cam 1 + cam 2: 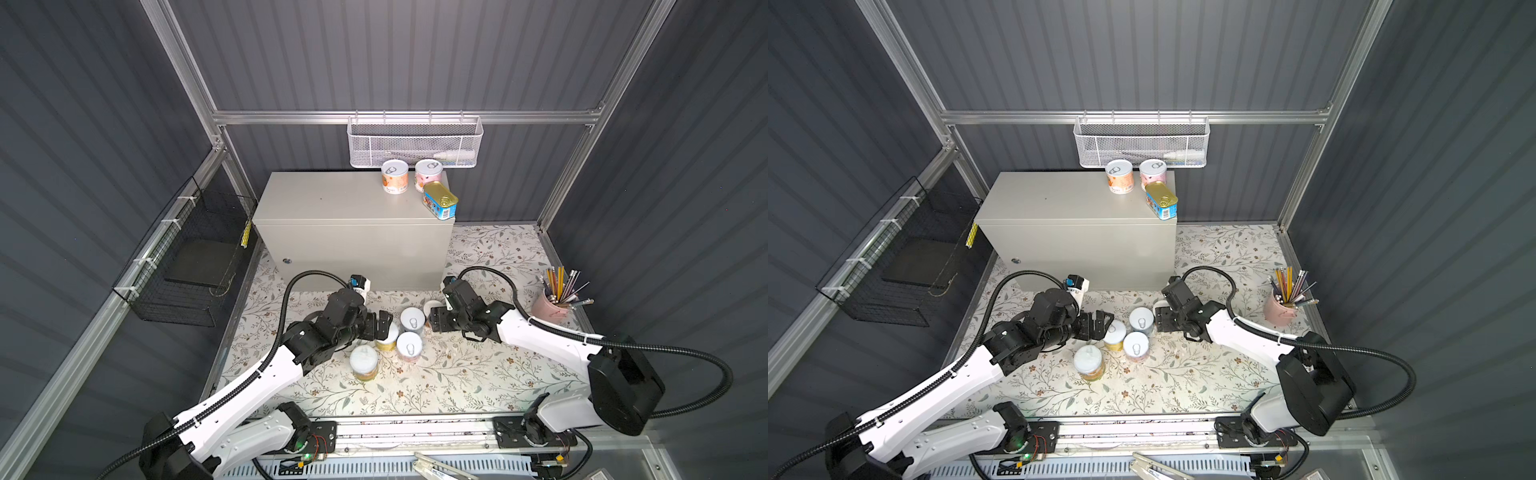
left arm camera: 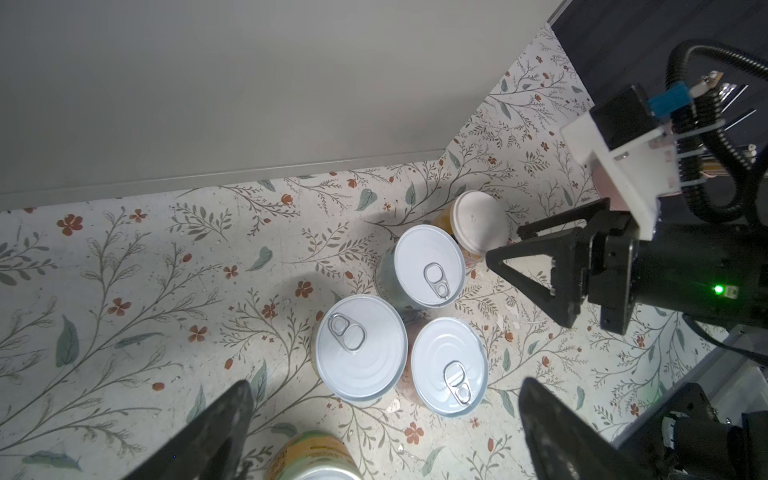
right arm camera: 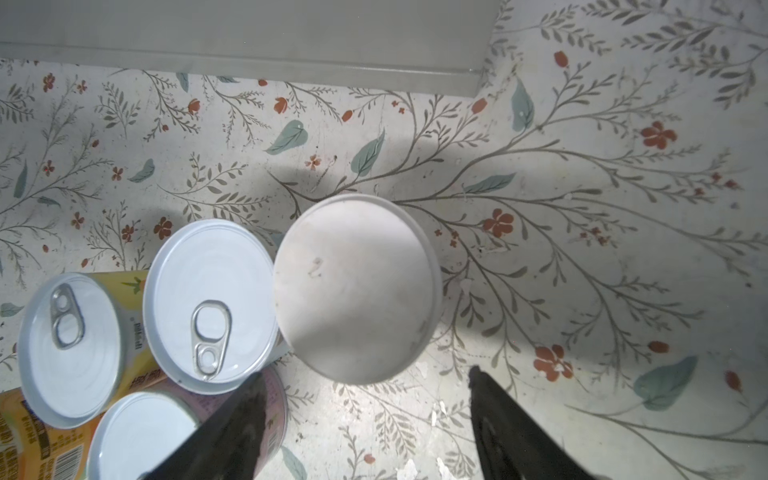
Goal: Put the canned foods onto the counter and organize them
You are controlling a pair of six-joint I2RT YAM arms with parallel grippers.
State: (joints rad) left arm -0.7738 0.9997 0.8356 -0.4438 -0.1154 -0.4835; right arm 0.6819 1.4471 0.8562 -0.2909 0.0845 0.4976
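Note:
The counter [image 1: 332, 208] carries an orange can [image 1: 395, 177], a pink can [image 1: 428, 174] and the blue gold-topped tin [image 1: 439, 200] at its far right. On the floral mat stand three pull-tab cans [image 2: 430, 266] [image 2: 360, 347] [image 2: 449, 365], a white-lidded can [image 3: 353, 286] and a yellow-labelled one [image 1: 364, 363]. My left gripper [image 2: 386, 392] is open just short of the cluster, nothing between its fingers. My right gripper [image 3: 365, 374] is open too, with the white-lidded can just beyond its fingertips, untouched.
A pink pencil cup [image 1: 548, 305] stands at the mat's right edge. A white mesh basket [image 1: 415, 145] hangs on the back rail above the counter, and a black wire basket [image 1: 187, 266] hangs on the left wall. The two grippers face each other across the cans.

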